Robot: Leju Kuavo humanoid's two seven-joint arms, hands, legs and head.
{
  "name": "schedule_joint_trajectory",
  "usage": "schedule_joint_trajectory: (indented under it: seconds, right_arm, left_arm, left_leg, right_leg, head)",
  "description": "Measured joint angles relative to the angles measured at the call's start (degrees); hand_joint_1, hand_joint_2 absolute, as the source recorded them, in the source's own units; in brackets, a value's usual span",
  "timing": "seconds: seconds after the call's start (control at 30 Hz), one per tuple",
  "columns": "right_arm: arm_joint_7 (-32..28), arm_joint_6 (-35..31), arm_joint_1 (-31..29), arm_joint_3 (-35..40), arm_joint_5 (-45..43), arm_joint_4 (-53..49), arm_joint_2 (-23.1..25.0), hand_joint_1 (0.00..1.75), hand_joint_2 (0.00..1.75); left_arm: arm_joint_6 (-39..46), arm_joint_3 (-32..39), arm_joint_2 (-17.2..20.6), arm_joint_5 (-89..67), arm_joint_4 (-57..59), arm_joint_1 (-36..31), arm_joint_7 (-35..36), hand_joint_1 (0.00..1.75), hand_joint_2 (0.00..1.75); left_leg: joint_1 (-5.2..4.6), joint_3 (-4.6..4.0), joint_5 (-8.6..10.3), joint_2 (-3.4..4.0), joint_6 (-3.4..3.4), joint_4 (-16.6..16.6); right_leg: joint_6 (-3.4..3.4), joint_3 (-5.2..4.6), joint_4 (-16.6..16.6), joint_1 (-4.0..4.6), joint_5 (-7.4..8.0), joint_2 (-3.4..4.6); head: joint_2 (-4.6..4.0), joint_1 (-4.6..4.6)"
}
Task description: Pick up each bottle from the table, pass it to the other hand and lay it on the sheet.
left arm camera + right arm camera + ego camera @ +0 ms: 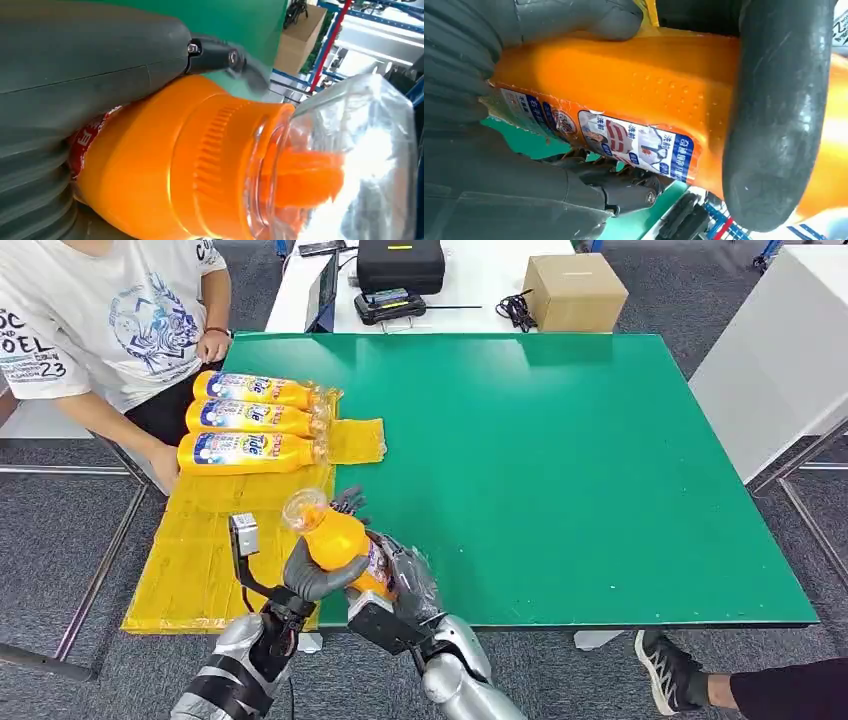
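Green worktop [560, 470] fills most of the head view, with a yellow sheet [215, 540] draped over its near left corner. Both robot hands meet above the worktop's near edge, just right of the sheet. Between them is an orange bottle [345, 545] with a clear cap, tilted so the cap points up and away from the robot. The left robot hand [310, 575] wraps its thick thumb across the bottle's shoulder. The right robot hand [405, 580] cups the bottle's lower body from the other side; in the right wrist view its thumb lies along the orange plastic beside the label. Beyond the hands, farther along the sheet, three more bottles [255, 420] lie side by side, caps toward the middle of the worktop. A person's hand [165, 465] rests at the base of the nearest one. Past the worktop's far edge stands a cardboard box [575, 290].
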Motion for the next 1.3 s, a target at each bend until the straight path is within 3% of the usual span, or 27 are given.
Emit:
schedule_joint_trajectory:
  seconds: [0.13, 0.23, 0.5, 0.53, 0.57, 0.6, 0.63, 0.87, 1.03, 1.3]
  right_arm:
    - [0.00, 0.00, -0.14, 0.02, -0.48, 0.20, 0.00, 1.75, 1.75]
    - [0.02, -0.09, -0.14, 0.02, -0.57, 0.20, 0.00, 1.59, 1.75]
    - [0.28, -0.61, -0.13, -0.02, -0.72, 0.06, 0.17, 1.59, 1.75]
    - [0.28, -0.61, -0.13, -0.02, -0.72, 0.06, 0.17, 0.49, 1.75]
    - [0.28, -0.61, -0.13, -0.02, -0.72, 0.07, 0.20, 0.00, 1.75]
    - [0.31, -0.61, -0.13, -0.02, -0.72, 0.04, 0.20, 0.00, 1.75]
    - [0.31, -0.61, -0.12, -0.02, -0.70, 0.04, 0.20, 0.00, 0.00]
    - [0.35, -4.11, 1.52, -0.15, -1.68, -2.43, 0.63, 0.00, 0.00]
    - [0.13, -5.68, 4.79, -1.11, -5.40, -13.71, -0.02, 0.00, 0.00]
    - [-0.90, -5.53, 7.57, -1.46, -7.39, -25.10, -0.79, 0.00, 0.00]
  left_arm:
    - [0.02, -0.02, 0.22, -0.96, -0.02, 0.00, -0.92, 1.75, 1.75]
    - [0.20, -0.02, 0.22, -1.44, -0.39, 0.02, -1.05, 1.75, 1.75]
    - [2.64, 0.00, 0.24, -3.56, -1.90, 0.24, -1.88, 1.75, 1.75]
    - [2.69, 0.00, 0.24, -3.56, -1.95, 0.26, -1.88, 1.75, 1.75]
    - [2.77, 0.00, 0.24, -3.61, -2.05, 0.30, -1.88, 1.75, 1.75]
    - [2.86, 0.00, 0.24, -3.63, -2.19, 0.34, -1.88, 1.75, 1.75]
    - [2.97, 0.00, 0.24, -3.67, -2.34, 0.32, -1.88, 1.75, 1.75]
    - [8.73, 0.04, 0.15, -7.10, -4.68, 0.39, -4.31, 1.75, 1.75]
    - [19.16, 2.71, -0.07, -13.67, -8.30, 0.09, -8.06, 1.75, 1.75]
    - [25.03, 5.73, -0.15, -18.45, -10.34, -1.14, -10.45, 1.75, 1.75]
  left_leg:
    - [0.00, 0.02, 0.00, 0.02, 0.00, 0.00]
    - [0.01, 0.04, 0.00, 0.05, 0.00, 0.00]
    - [0.01, 0.03, 0.01, 0.06, 0.00, 0.00]
    - [0.01, 0.02, 0.01, 0.06, 0.00, 0.00]
    - [0.01, 0.02, 0.00, 0.06, 0.00, 0.00]
    - [0.01, 0.02, 0.00, 0.06, 0.00, 0.00]
    - [0.01, 0.01, 0.00, 0.06, 0.00, 0.00]
    - [0.01, 0.00, 0.01, 0.07, 0.00, 0.00]
    - [0.01, -0.01, 0.00, 0.09, 0.00, 0.00]
    - [0.01, -0.02, 0.01, 0.07, 0.00, 0.00]
  right_leg:
    - [0.00, 0.01, 0.01, 0.00, 0.00, 0.00]
    - [-0.01, 0.01, 0.00, 0.01, 0.01, 0.01]
    - [-0.01, 0.01, 0.01, 0.01, 0.01, 0.02]
    - [-0.01, 0.01, 0.01, 0.01, 0.01, 0.02]
    - [-0.01, 0.00, 0.01, 0.01, 0.01, 0.02]
    - [-0.01, -0.01, 0.01, 0.01, 0.01, 0.02]
    - [-0.01, 0.00, 0.01, 0.01, 0.01, 0.02]
    - [-0.01, -0.01, 0.01, 0.01, 0.01, 0.02]
    - [-0.01, -0.02, 0.01, 0.01, 0.01, 0.02]
    - [-0.01, -0.02, 0.01, 0.01, 0.01, 0.02]
  head:
    - [0.00, 0.00]
    - [0.00, 0.02]
    - [0.00, 0.00]
    - [0.00, 0.00]
    - [0.00, 0.00]
    - [0.00, 0.00]
    - [0.00, 0.00]
    - [0.00, 0.00]
    - [0.00, 0.00]
    - [0.00, 0.00]
